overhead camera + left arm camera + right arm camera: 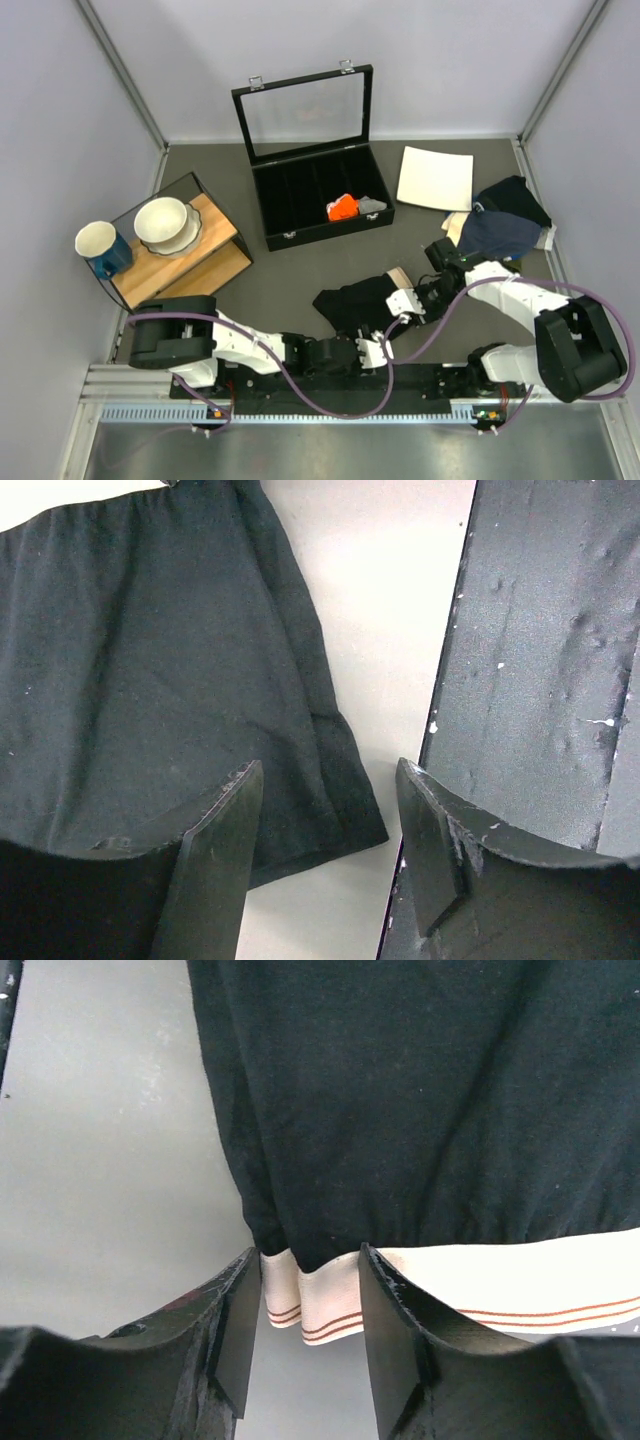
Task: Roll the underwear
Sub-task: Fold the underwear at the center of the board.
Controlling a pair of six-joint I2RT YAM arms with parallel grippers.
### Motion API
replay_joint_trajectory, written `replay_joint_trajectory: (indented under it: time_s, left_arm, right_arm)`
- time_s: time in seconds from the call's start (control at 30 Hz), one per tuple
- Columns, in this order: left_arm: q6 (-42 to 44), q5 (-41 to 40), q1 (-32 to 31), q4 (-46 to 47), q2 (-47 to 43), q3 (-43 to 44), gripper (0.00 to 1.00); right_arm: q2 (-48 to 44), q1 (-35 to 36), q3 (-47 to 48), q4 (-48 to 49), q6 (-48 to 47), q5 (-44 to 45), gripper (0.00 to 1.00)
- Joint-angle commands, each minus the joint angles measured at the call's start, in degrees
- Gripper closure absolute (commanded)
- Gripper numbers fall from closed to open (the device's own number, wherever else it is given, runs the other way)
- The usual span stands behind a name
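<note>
The right claw (308, 1255) sits open around the underwear's (420, 1110) pale band (480, 1285). Pinch it tight. The left claw (330, 765) is open, empty.

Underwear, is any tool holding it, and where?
The right tool straddles the underwear at its waistband end; whether it's pinched cannot be told. The left tool is open, holding nothing.

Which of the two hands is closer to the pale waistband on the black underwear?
Right. The right hand straddles the waistband at its corner; the left hand sits at the underwear along its plain black hem.
</note>
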Motion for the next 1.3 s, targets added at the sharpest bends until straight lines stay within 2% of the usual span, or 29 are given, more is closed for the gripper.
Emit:
replay_joint_trajectory:
  time_s: [0.0, 0.13, 0.17, 0.27, 0.4, 0.53, 0.6, 0.7, 0.73, 0.97, 1.27]
  left_arm:
    - [-0.9, -0.8, -0.5, -1.5, 1.1, 0.4, 0.39]
    - [-1.2, -1.5, -0.6, -1.7, 0.5, -0.4, 0.51]
    - [-1.8, -1.8, -0.6, -2.0, 0.4, -0.5, 0.59]
    - [-2.0, -2.6, -0.5, -2.4, -0.4, -0.7, 0.71]
    - [-1.8, -2.3, -0.6, -2.9, -1.2, -0.8, 0.81]
    - [-1.8, -2.2, -0.5, -3.9, -2.2, -0.5, 0.86]
    - [-1.6, -2.0, -0.5, -4.4, -3.1, -0.5, 0.93]
    - [-1.4, -1.7, -0.4, -5.7, -5.1, -0.2, 0.96]
    - [-1.3, -1.6, -0.4, -5.8, -5.7, -0.3, 1.00]
    - [-1.4, 2.6, 2.0, -8.2, -10.0, -0.1, 1.00]
    - [-2.3, 10.4, 9.9, -12.2, -12.8, 0.8, 1.00]
  right_arm:
    - [1.1, 1.5, -2.0, -0.1, -0.3, 3.2, 0.60]
    - [-0.1, 1.6, -2.2, -0.2, 1.2, 2.0, 0.69]
    - [-0.7, 1.7, -2.2, -0.2, 1.8, 1.8, 0.69]
    - [-1.6, 1.6, -1.9, -0.4, 3.0, 1.3, 0.74]
    - [-1.8, 1.7, -0.6, -2.0, 4.0, 0.5, 0.80]
    - [-2.1, 1.7, 0.6, -3.6, 5.2, -1.6, 0.85]
    - [-2.4, 1.8, 1.2, -4.2, 5.5, -2.2, 0.85]
    - [-2.5, 2.2, 2.1, -5.4, 6.3, -2.5, 0.86]
    - [-2.5, 2.3, 2.3, -6.0, 6.6, -2.4, 0.87]
    - [-2.5, 2.6, 4.8, -7.7, 9.6, -3.6, 0.88]
    - [-1.5, 2.4, 7.1, -8.3, 12.9, -5.4, 0.87]
